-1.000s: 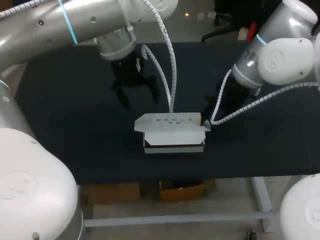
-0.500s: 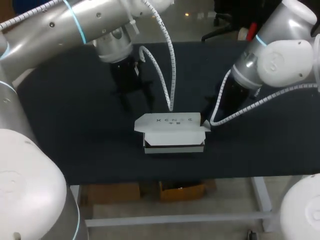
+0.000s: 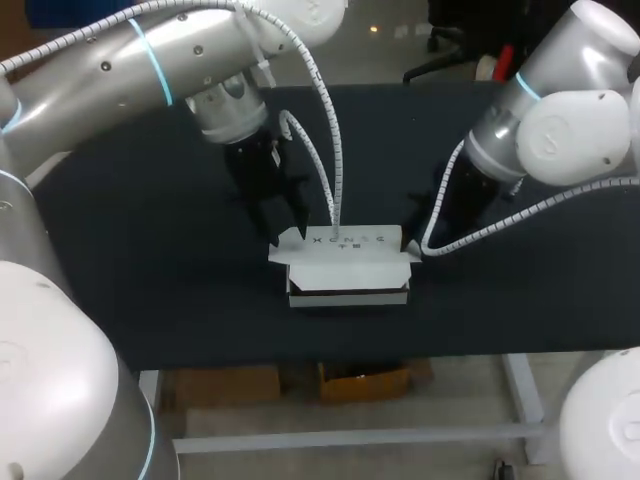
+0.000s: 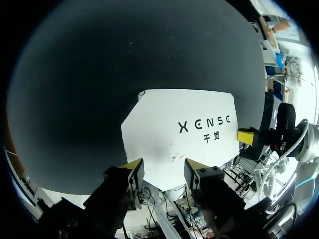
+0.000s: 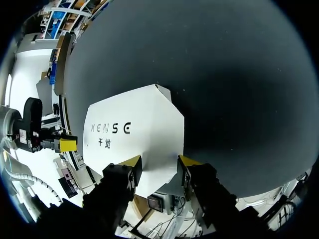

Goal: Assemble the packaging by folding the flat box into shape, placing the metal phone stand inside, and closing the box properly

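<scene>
- Black, cloth-like covering lies over the counter (image 3: 150, 280), which carries one white box (image 3: 345, 265) near the middle of its front edge.
- One white ribbed cable (image 3: 325, 150) loops down from the left arm. In the head view it crosses the box's back edge and hides a strip of the printed panel.
- A second ribbed cable (image 3: 480, 225) curls off the right arm towards the box's right rear corner.
- At the box's left rear corner stands the left pincer (image 4: 163, 172). Its yellow-tipped fingers are spread apart and grip nothing, and the panel's edge shows just ahead of the gap.
- The right pincer (image 5: 159, 164) stands at the right rear corner. It is likewise spread, with the panel's edge ahead of it and nothing clamped.
- Each wrist view catches a yellow tip of the other pincer just past the far side of the panel.
- The box is white card throughout.
- A broad panel with cut corners and dark lettering faces upward. I cannot tell whether it lies flat or leans back.
- Small flaps jut out at both ends of the box.
- A dark band runs along the lower front, with a white strip beneath it.
</scene>
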You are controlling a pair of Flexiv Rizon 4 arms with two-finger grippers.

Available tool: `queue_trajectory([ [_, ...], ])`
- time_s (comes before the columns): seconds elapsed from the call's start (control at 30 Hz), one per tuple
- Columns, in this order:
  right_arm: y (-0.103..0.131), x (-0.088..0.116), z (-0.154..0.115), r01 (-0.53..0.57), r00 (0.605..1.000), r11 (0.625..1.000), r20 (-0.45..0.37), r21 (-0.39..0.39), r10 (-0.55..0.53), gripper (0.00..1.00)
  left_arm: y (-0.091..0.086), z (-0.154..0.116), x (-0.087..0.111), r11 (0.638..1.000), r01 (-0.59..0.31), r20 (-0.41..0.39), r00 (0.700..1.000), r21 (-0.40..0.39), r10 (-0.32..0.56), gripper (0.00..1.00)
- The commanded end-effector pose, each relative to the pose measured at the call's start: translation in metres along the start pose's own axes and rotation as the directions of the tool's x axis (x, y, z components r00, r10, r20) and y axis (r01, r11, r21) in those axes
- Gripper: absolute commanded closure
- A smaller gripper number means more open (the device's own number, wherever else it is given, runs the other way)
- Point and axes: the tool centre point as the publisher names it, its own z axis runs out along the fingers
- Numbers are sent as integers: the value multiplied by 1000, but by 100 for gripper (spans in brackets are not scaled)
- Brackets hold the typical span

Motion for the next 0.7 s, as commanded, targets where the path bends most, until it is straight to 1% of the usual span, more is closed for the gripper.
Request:
queue_trajectory([
  [0.03, -4, -1, 1, -3, 1000, 1000, 1, -19, 3, 56, 3, 7, 0, 1000, -1, 3, 1000, 12, 1, 47],
  [0.33, 0, -2, 2, -19, 1000, 999, -11, -41, 18, 57, 5, 14, -3, 999, -3, 3, 1000, 41, 3, 49],
  [0.47, 2, 0, 3, -44, 999, 999, -21, -22, 44, 58, 7, 18, -4, 998, -3, 3, 1000, 57, 3, 50],
  [0.7, 3, 3, 4, -74, 997, 997, -25, -6, 74, 57, 10, 23, -6, 998, 0, 4, 1000, 69, 0, 48],
])
